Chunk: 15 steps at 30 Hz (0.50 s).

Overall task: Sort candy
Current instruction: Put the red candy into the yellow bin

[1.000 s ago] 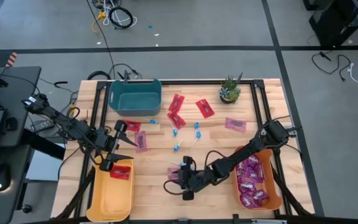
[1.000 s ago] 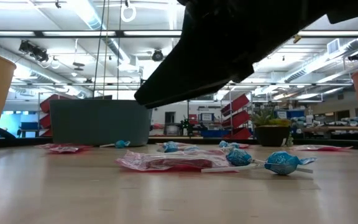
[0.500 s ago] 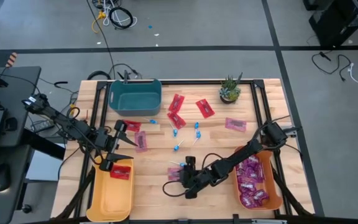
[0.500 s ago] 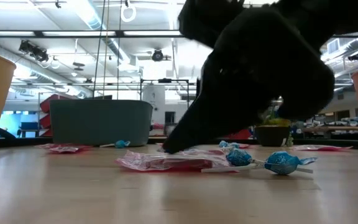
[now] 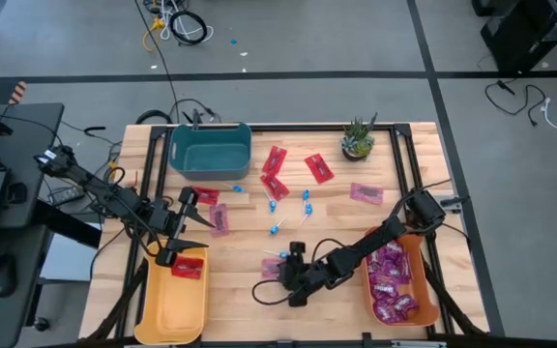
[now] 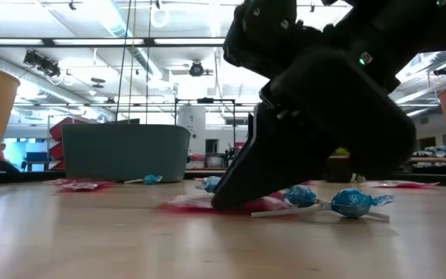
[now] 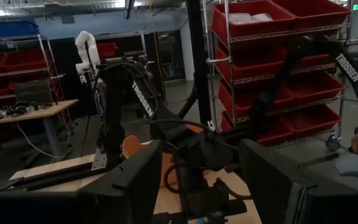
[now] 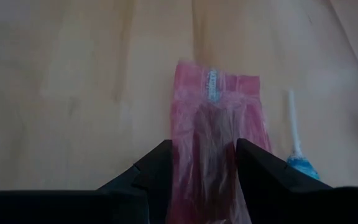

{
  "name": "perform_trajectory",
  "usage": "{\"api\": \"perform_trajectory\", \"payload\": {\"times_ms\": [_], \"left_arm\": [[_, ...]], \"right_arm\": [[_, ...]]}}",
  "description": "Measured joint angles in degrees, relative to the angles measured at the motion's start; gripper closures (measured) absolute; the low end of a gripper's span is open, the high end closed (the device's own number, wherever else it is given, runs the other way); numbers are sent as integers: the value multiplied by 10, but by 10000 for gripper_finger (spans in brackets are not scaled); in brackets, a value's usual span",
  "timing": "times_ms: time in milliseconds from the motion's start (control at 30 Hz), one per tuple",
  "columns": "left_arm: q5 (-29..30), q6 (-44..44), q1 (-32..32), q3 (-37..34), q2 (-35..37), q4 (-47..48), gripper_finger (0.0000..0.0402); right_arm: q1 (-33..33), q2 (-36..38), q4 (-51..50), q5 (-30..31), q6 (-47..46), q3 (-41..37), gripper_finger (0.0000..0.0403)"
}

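Observation:
A pink-magenta candy packet [image 8: 219, 118] lies flat on the wooden table [image 5: 230, 309] near its front middle, with a blue lollipop [image 8: 300, 163] beside it. My right gripper [image 8: 204, 146] is open and slants down onto the packet [image 5: 272, 270], one finger at each long side. In the low view its fingers [image 6: 231, 198] reach table level at the packet [image 6: 180, 203]. My left gripper [image 5: 187, 230] hangs open above the far end of the yellow bin [image 5: 167, 309], which holds one red packet [image 5: 189, 268]. My right gripper slants down from the table's right side, and its fingers [image 8: 157, 163] run along the packet's two long sides [image 8: 182, 134]. The packet lies flat on the table. I cannot tell whether the fingers touch it.
A teal bin [image 5: 210, 147] stands at the far left and a small potted plant [image 5: 358, 140] at the far right. An orange bin [image 5: 420, 261] at the right holds several purple packets. Red packets [image 5: 276, 159], pink packets [image 5: 366, 193] and blue lollipops [image 5: 307, 196] lie scattered mid-table.
My right gripper has come down toward the pink packet and tipped its fingers more steeply downward, until the fingertips stand at table level beside the packet. The packet and the lollipop have stayed where they were.

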<state>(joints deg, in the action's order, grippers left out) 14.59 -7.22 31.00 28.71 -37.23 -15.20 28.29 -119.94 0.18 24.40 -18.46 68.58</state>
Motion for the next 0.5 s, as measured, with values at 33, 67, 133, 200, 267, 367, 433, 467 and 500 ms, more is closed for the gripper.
{"api": "perform_trajectory", "payload": {"times_ms": [33,67,133,200,267,367,433,467,500], "left_arm": [[0,0,0,0,0,0,184],[0,0,0,0,0,0,183],[0,0,0,0,0,1,183],[0,0,0,0,0,1,183],[0,0,0,0,0,1,183],[0,0,0,0,0,1,183],[0,0,0,0,0,2,183],[0,0,0,0,0,2,183],[0,0,0,0,0,1,183]], "right_arm": [[0,0,-5,2,0,0,240],[0,0,-8,5,0,0,240],[0,0,-11,10,2,0,241],[-3,0,-12,11,3,0,244],[-6,0,-12,11,2,1,249],[-10,0,-13,11,2,1,264],[-13,0,-15,11,2,1,278],[-14,0,-16,11,4,1,285],[-14,0,-16,11,5,1,293]]}}
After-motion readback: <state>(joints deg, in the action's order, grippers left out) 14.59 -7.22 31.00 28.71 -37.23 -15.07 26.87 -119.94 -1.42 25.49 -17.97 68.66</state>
